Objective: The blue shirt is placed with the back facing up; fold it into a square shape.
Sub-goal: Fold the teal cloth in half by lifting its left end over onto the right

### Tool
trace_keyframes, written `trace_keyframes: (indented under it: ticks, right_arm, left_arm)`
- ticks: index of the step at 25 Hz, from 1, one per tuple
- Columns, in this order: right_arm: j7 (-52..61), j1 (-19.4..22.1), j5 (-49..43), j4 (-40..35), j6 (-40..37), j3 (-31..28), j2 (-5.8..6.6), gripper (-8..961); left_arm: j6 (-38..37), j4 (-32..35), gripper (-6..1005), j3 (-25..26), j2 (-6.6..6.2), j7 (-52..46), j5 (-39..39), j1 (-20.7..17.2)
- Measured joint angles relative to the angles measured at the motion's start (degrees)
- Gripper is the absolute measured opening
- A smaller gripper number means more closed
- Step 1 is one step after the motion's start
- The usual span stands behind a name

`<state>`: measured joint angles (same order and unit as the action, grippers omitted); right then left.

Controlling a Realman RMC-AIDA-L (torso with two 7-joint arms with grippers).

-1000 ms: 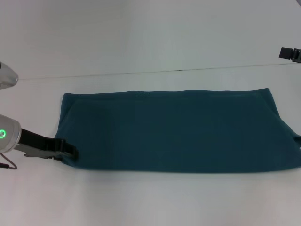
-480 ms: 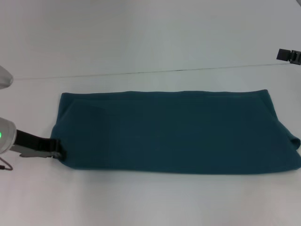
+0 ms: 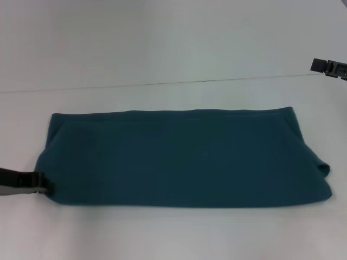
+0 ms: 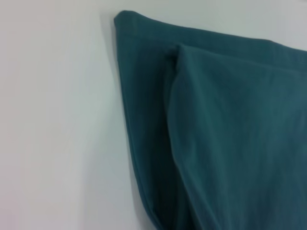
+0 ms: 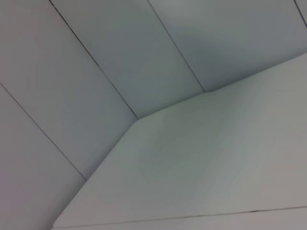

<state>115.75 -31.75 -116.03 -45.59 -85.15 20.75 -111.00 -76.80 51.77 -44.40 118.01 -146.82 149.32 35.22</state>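
At the shirt's near corner on the robot's left side, the left end effector point(image 3: 40, 186) sits low on the worktop point(image 3: 173, 233), its tip touching the cloth edge; it is pinching the fabric, not just resting against it. Compared with a second ago it has drawn back toward the robot's left, so less of the arm shows, and the blue shirt point(image 3: 179, 160) has shifted the same way, its left end now nearer the edge of the head view. That suggests the cloth is being dragged or tugged straight rather than released. Outward from the end effector, the shirt lies as a long flat band across the worktop, sides already folded in, with a layered edge showing in the left wrist view. The crosswise fold into a square is not yet done. Far off, beyond the shirt's other end, the right end effector point(image 3: 328, 67) hangs idle, its state unclear
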Motion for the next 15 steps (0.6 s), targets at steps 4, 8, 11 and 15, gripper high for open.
trace_keyframes:
  ticks: [4, 8, 11, 15]
  right_arm:
    - [-0.1, -0.2, 0.4, 0.2, 0.1, 0.2, -0.47, 908]
    - [-0.3, -0.5, 0.5, 0.2, 0.1, 0.3, -0.87, 907]
    - [-0.4, -0.6, 0.6, 0.3, 0.6, 0.5, -1.06, 907]
    - [-0.6, -0.8, 0.6, 1.0, 0.9, 0.6, -1.14, 906]
  left_arm:
    - [-3.1, 2.2, 46, 5.3, 0.02, 3.2, -0.6, -2.3]
    - [-5.8, 2.9, 45, 10.5, -0.13, 6.2, -0.6, -3.7]
    - [-7.5, 3.7, 45, 13.2, -0.4, 7.8, -0.4, -4.6]
    - [-8.5, 5.2, 46, 15.1, -0.65, 8.7, 0.0, -5.8]
